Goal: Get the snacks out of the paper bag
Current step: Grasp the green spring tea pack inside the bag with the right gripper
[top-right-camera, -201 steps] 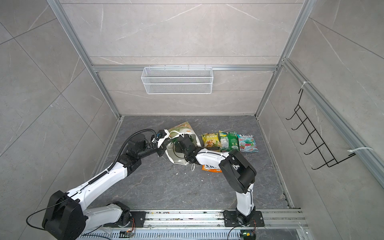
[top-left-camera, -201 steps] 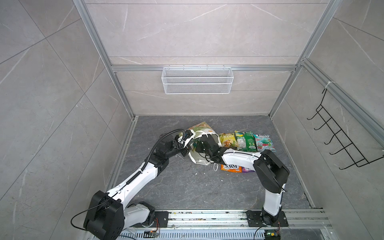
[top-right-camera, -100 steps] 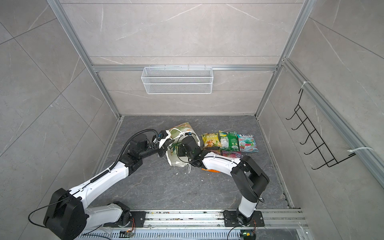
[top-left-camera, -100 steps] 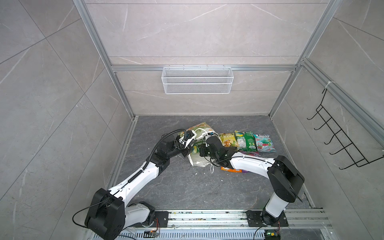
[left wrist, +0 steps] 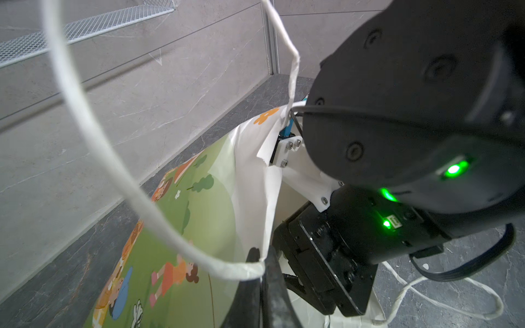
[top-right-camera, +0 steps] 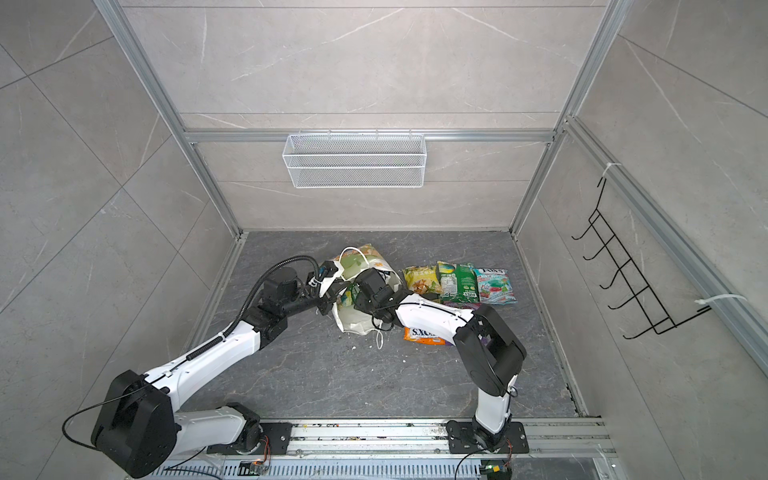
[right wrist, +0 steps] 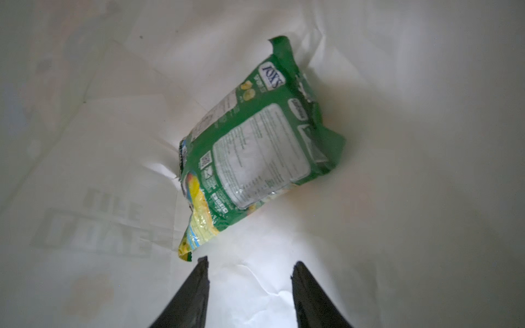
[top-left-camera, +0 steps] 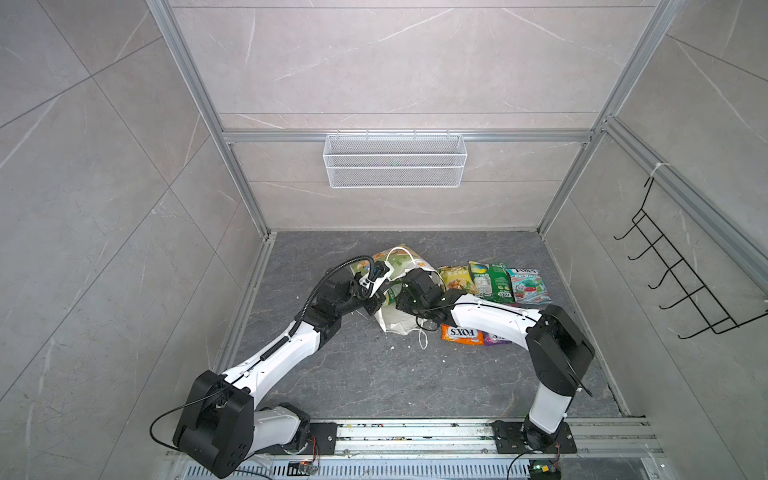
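Note:
The paper bag [top-left-camera: 400, 265] [top-right-camera: 360, 258] stands mid-floor, pale green with cartoon prints. My left gripper [left wrist: 262, 255] [top-left-camera: 380, 298] is shut on its rim [left wrist: 255, 198], by a cord handle. My right gripper [right wrist: 250, 262] is open inside the bag, its fingers hidden in both top views. A green FOX'S packet [right wrist: 255, 142] lies on the bag's white bottom just ahead of the tips, untouched. Outside, to the right, lie a yellow chip bag [top-left-camera: 455, 280], a green bag [top-left-camera: 490, 282], a teal mint bag [top-left-camera: 525, 284], an orange FOX'S bag [top-left-camera: 461, 334] and a purple one [top-left-camera: 494, 337] half under the right arm.
A white wire mesh basket [top-left-camera: 395, 166] hangs on the back wall and a black hook rack [top-left-camera: 681, 282] on the right wall. The bag's other cord handle [top-left-camera: 422, 338] trails on the floor. The arms' base rail [top-left-camera: 415, 432] runs along the front edge.
My right gripper's jaws have opened from shut inside the bag, and the right arm's elbow has swung out to the right. The left gripper keeps its hold on the rim.

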{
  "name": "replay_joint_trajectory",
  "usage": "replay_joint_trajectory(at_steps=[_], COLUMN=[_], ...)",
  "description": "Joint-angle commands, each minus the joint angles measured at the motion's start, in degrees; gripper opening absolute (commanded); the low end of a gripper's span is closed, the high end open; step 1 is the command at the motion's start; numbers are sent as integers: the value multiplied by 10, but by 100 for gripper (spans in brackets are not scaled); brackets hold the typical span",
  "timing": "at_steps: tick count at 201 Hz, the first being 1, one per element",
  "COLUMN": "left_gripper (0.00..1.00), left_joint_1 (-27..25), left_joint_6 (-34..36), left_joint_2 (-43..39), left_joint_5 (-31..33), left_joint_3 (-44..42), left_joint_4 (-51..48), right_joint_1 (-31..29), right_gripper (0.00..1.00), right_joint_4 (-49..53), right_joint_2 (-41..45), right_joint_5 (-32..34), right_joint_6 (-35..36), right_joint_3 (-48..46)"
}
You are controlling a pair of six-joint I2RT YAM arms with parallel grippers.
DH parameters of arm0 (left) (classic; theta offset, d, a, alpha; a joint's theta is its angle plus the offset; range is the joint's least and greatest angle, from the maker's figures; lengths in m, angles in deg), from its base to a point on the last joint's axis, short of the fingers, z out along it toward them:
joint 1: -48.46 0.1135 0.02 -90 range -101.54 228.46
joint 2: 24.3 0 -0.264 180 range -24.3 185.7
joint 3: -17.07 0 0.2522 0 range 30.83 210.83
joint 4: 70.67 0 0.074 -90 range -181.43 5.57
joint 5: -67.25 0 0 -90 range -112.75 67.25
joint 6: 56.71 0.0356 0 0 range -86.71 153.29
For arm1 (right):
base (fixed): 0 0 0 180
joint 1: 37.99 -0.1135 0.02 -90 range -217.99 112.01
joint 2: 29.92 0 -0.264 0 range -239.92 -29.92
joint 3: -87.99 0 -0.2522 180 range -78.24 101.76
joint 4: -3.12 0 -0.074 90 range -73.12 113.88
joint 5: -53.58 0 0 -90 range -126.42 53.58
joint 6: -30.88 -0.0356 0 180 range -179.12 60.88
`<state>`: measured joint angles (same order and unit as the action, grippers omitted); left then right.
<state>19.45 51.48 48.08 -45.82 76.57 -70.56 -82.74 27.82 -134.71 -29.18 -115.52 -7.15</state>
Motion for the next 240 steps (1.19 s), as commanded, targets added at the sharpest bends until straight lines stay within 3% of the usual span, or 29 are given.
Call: replay_joint_trajectory(at_steps=[1, 89, 107, 152, 240], left_gripper=[0, 0, 0, 0, 0], left_joint_1=[-7, -24, -25, -25, -26], left_joint_6=[-11, -18, -17, -12, -4], left_joint_2=[-7, -16, -19, -28, -25], left_joint_5=[-32, -36, -35, -33, -15], left_joint_3=[14, 10, 8, 7, 3], left_joint_4=[20, 30, 31, 27, 31], right_joint_1=[2, 2, 0, -2, -15], right_gripper=[51, 52, 49, 43, 51], right_joint_4=[-8, -77, -139, -127, -63], right_joint_2=[-21, -92, -91, -109, -21], right_joint_5=[10, 30, 40, 71, 89], right_joint_6=[-71, -164, -175, -178, -175], right_joint_3=[5, 53, 27, 45, -9])
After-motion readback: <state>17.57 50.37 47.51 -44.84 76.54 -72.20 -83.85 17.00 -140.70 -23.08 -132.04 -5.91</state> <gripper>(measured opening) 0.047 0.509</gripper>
